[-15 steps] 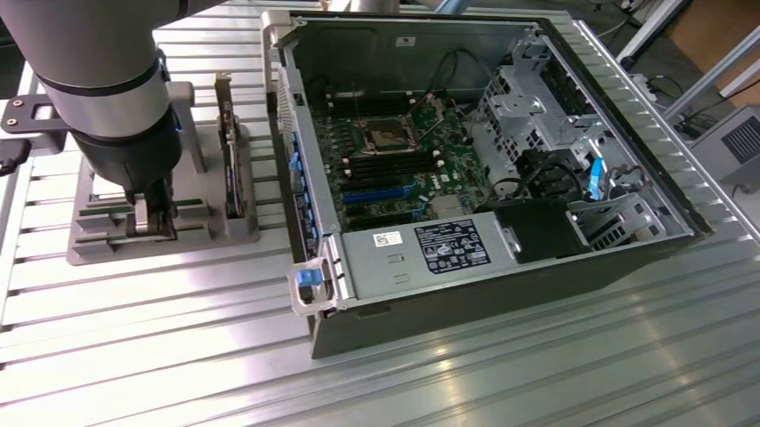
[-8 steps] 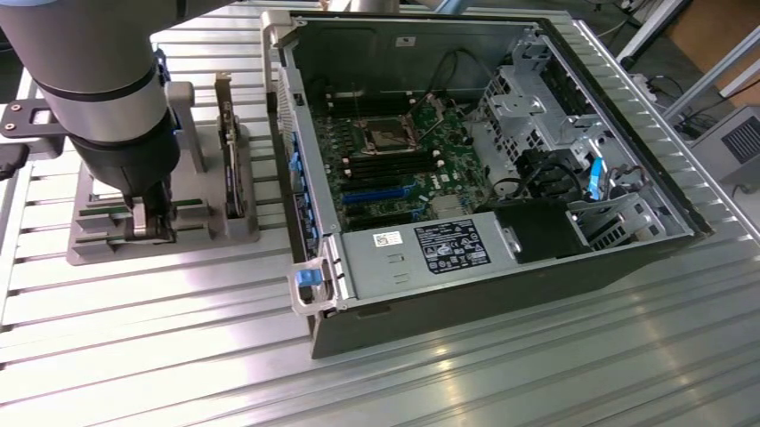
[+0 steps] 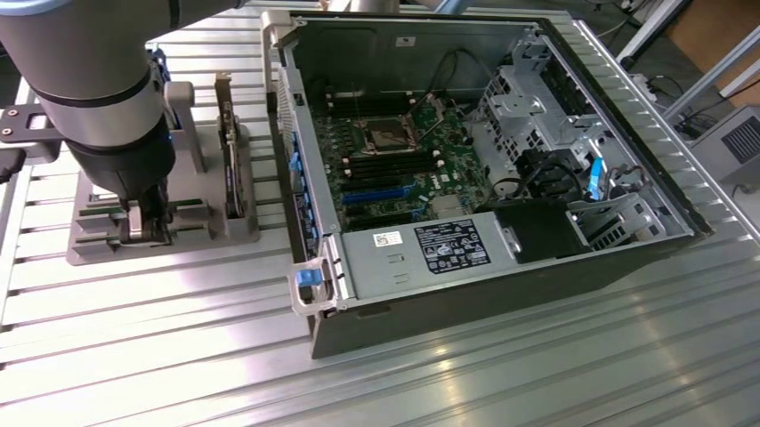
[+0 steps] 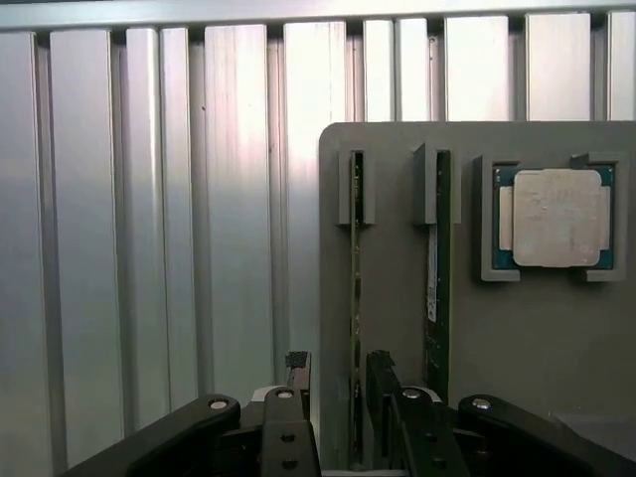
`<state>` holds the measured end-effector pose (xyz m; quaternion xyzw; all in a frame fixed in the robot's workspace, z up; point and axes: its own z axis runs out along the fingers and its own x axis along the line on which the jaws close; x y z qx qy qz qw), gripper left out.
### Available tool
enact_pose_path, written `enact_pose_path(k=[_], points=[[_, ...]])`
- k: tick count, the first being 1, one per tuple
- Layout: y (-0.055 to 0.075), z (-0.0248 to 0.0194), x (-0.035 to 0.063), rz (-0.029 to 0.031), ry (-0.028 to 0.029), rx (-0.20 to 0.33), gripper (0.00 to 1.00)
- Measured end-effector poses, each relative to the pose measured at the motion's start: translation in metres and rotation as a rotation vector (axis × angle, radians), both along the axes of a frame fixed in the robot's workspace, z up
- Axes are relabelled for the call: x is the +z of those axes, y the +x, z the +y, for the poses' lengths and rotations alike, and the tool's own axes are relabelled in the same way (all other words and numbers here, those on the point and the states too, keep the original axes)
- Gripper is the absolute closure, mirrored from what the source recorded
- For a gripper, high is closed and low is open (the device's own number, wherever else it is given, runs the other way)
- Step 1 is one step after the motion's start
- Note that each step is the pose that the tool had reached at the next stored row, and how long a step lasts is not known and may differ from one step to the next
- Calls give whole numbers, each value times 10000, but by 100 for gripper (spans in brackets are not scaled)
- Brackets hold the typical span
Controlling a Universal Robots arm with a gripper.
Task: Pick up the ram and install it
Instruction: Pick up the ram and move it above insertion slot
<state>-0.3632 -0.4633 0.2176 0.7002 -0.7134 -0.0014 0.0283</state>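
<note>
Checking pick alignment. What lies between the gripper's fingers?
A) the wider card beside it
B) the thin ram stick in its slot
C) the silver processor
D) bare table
B: the gripper has its jaws open on either side of the ram, which stands on edge in the gray holder; the processor lies apart.

Under your hand (image 4: 338, 368), the counter (image 4: 129, 248) is ribbed bare metal, brushed and bright enough to throw glare. The hand itself is matt black with small shiny screw heads. Between its fingers, the ram (image 4: 356, 298) is a thin green circuit board with a dull sheen, set in a holder (image 4: 397, 298) of smooth matt grey plastic. Just beyond the hand, the processor (image 4: 556, 217) has a satin silver metal lid. Well away from the hand, the computer case (image 3: 356, 40) is plain grey sheet metal.
</note>
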Motion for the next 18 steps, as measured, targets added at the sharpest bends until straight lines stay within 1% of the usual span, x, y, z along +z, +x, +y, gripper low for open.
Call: enact_pose_path(k=[2,5,7,9,15,18], points=[[-30,28,-6,-1,-3,0,64],[-57,40,-10,-2,-8,4,64],[-115,59,-13,0,-10,74,64],[-146,59,-17,-1,-10,165,64],[-149,60,-27,-2,-10,245,64],[-149,59,-61,-1,-11,248,64]])
